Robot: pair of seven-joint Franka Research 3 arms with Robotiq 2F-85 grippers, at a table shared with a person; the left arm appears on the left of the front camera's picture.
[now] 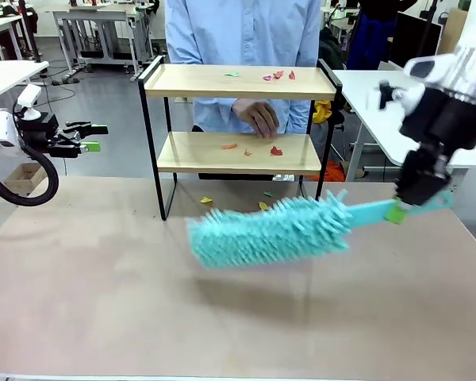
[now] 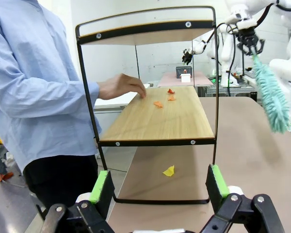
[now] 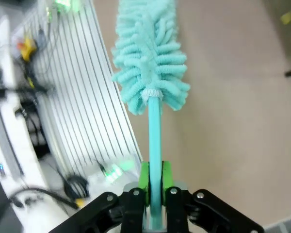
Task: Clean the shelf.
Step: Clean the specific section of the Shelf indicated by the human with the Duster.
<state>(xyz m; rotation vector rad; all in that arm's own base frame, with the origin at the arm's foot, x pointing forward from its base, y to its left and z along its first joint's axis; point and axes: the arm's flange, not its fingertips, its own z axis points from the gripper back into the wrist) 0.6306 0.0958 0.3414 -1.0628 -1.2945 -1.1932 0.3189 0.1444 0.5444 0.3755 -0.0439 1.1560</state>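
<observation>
The shelf [image 1: 239, 82] stands at the table's far middle, its two wooden boards in a black frame. Pink and green paper scraps [image 1: 278, 75] lie on the top board, orange and red scraps [image 1: 275, 151] on the lower board [image 2: 160, 116]. A person's hand [image 1: 258, 117] rests on the lower board. My right gripper [image 1: 397, 210] is shut on the handle of a teal duster [image 1: 270, 230], held low over the table in front of the shelf. Its fluffy head [image 3: 148, 53] points away from the gripper [image 3: 154, 177]. My left gripper [image 1: 91, 139] hangs open at the far left, its fingers [image 2: 103, 187] facing the shelf's end.
Yellow and green scraps [image 1: 263, 205] lie on the brown table mat [image 1: 103, 302] near the shelf's feet, one yellow piece [image 2: 169, 171] under the lower board. The person in a light blue shirt [image 1: 246, 32] stands behind the shelf. White tables flank both sides.
</observation>
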